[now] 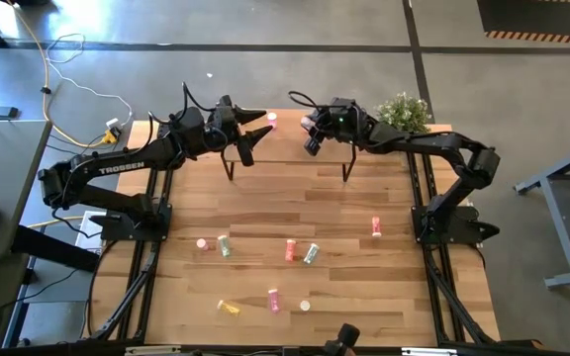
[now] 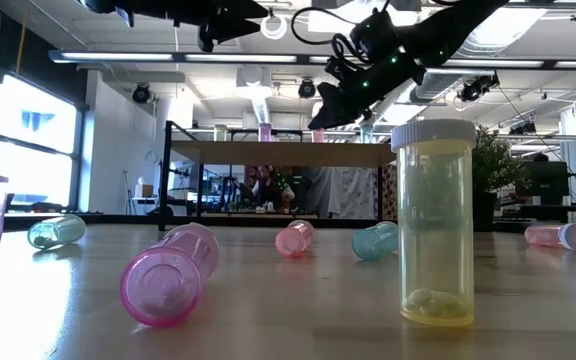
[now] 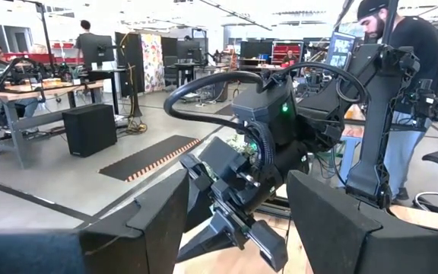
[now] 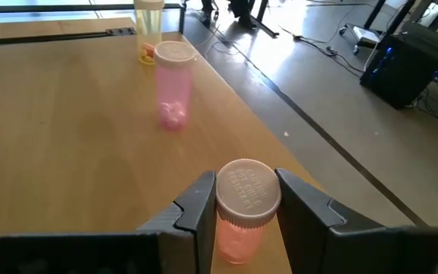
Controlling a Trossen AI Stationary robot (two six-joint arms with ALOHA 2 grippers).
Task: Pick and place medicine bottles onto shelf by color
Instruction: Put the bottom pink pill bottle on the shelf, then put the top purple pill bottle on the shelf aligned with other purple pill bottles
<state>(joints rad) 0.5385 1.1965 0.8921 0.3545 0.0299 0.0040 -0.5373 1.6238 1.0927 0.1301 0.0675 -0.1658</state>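
An open robotics lab: concrete floor (image 1: 364,30), exposed ceiling ducts (image 2: 258,100), workbenches (image 3: 29,95) with seated people.

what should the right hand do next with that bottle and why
Probably open and lift away. The right hand grips a red-orange bottle upright over the shelf, near the pink bottle already standing there, though colours differ. Whether its base touches the board isn't clear.
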